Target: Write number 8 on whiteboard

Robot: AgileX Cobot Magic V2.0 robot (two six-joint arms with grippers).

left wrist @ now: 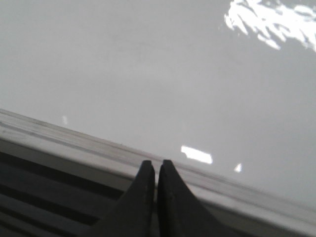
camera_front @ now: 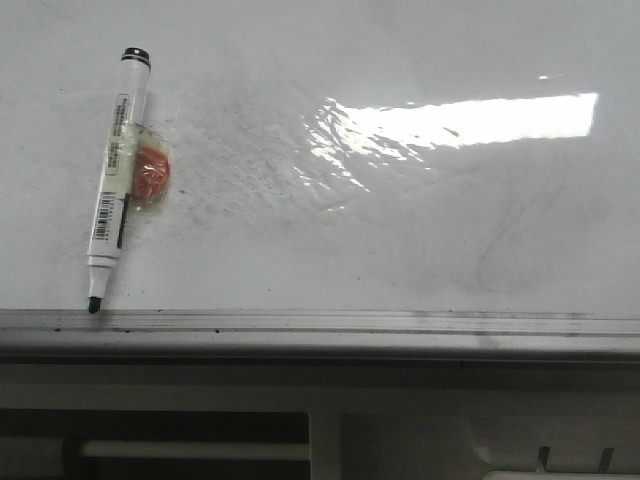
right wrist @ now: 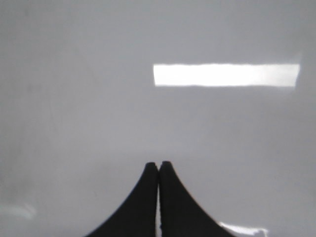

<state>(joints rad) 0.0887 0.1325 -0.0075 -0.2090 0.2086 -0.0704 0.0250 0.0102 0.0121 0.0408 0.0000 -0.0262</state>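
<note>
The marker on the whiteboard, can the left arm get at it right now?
Probably yes. The marker lies uncovered on the whiteboard, toward the left arm's side, with nothing over it. The left gripper is shut and would need to open first.

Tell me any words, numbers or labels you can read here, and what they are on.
Nothing can be read.
Marker: a barcode label with tiny print on its barrel, too small and blurred to read.
Whiteboard: only grey smudges and faint erased strokes, no number 8 or other legible writing.
</note>
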